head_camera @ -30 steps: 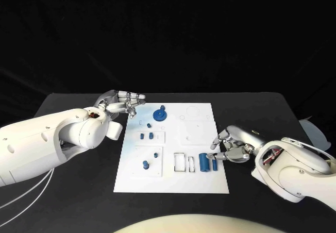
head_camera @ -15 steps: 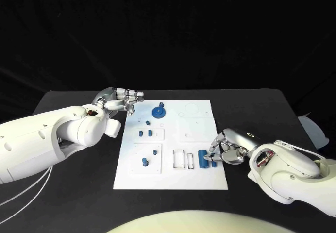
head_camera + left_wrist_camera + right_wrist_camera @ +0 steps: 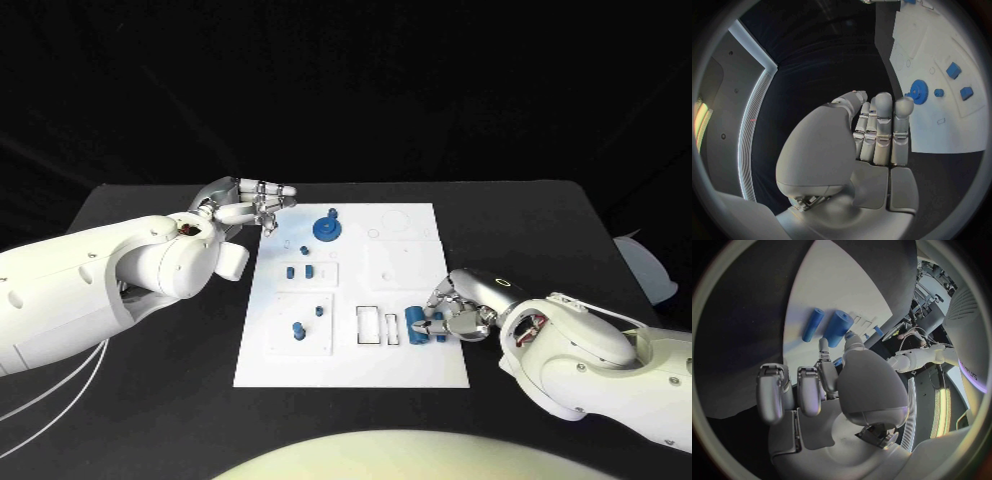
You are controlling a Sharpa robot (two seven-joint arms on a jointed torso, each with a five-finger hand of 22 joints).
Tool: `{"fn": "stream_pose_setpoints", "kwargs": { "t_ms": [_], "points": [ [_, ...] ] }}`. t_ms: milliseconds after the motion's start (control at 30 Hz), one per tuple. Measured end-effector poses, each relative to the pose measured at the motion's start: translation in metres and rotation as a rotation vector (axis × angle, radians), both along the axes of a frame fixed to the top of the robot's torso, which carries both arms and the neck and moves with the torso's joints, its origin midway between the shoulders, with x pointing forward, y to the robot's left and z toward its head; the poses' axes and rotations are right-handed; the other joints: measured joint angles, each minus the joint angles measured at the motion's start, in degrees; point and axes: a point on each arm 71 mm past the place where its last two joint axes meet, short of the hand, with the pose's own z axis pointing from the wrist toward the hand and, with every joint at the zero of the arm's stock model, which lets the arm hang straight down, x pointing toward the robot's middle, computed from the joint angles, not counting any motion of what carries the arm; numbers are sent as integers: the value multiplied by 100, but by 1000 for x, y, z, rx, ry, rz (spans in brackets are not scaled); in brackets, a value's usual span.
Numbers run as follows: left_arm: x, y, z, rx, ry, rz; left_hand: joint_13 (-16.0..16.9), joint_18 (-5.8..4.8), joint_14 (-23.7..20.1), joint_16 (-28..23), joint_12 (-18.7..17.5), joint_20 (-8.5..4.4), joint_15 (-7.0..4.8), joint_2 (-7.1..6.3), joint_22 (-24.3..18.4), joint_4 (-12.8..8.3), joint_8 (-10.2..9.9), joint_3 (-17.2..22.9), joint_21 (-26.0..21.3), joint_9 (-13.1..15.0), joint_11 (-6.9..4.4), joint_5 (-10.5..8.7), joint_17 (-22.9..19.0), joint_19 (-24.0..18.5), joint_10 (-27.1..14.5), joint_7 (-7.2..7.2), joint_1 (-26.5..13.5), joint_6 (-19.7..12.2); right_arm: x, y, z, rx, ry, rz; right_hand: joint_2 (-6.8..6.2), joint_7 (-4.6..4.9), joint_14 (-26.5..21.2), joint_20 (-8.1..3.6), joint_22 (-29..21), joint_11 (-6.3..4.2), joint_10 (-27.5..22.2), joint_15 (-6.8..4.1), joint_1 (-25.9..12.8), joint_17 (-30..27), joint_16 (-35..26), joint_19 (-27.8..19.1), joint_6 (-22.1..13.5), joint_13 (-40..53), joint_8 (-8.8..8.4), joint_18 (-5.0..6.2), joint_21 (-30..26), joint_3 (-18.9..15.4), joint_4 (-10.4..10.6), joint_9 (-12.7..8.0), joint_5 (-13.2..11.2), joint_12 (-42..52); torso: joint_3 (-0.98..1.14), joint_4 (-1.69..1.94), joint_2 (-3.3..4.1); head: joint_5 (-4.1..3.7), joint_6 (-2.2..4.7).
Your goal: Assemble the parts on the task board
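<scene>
Head view: your right hand (image 3: 464,305) sits at the task board's (image 3: 411,372) right edge, fingertips down by the two blue cylinders (image 3: 417,326) beside the empty rectangular slots (image 3: 369,327), while the left hand (image 3: 248,204) hovers off the board's far-left corner near the blue gear (image 3: 327,230), holding nothing. Left wrist view: fingers straight, side by side, empty, gear just beyond the tips. Right wrist view: fingers bent over the thick cylinder (image 3: 837,327) and thin cylinder (image 3: 813,324), but I can't tell if they've closed on either — looks like the pick-up step, so next you'll need a firm pinch on one cyl., then a lift toward a slot.

A lab: black-draped table (image 3: 159,400) against a dark backdrop.
</scene>
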Motion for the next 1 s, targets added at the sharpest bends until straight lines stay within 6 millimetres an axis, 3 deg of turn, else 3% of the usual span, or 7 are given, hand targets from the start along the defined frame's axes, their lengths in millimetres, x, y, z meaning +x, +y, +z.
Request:
{"fn": "stream_pose_setpoints", "kwargs": {
  "t_ms": [667, 833, 1000],
  "points": [
    [-1, 1, 0, -1, 1, -3, 4, 0, 0, 0, 0, 0, 0, 23, 1, 0, 0, 0, 0, 0, 22, 0, 1, 0, -21, -9, -23, -8, 2, 13, -15, -11, 12, 19, 40, -10, 0, 1, -1, 11, 10, 1, -169, -1, 0, -1, 9, 44, 74, 0, -40, -67, 9, 82, -2, -1, -5, -1, -3, 4, 25],
    [-1, 1, 0, -1, 1, -2, 4, 0, 0, 0, 0, 0, 0, 23, 1, 0, 0, 0, 0, 1, 22, 0, 1, 0, -22, -9, -23, -9, 2, 16, -15, -7, 7, 22, 52, -10, 0, 1, -2, 11, 10, 1, -168, -2, 0, -1, 10, 87, 64, 0, -40, -67, 9, 83, 74, 15, -3, -1, 1, 14, 26],
    [-2, 1, 1, -1, 1, -3, 3, 1, 0, 0, 0, 0, 0, 23, 1, 0, 0, 0, 0, 1, 21, 0, 1, 0, -22, -9, -23, -9, 0, 16, -15, -1, 2, 19, 151, -41, 1, 1, -2, -10, 32, 2, -66, -2, 34, -1, 40, 158, 124, 0, -17, -42, -17, 131, 237, 59, 0, -3, 1, 21, 22]
  ]
}}
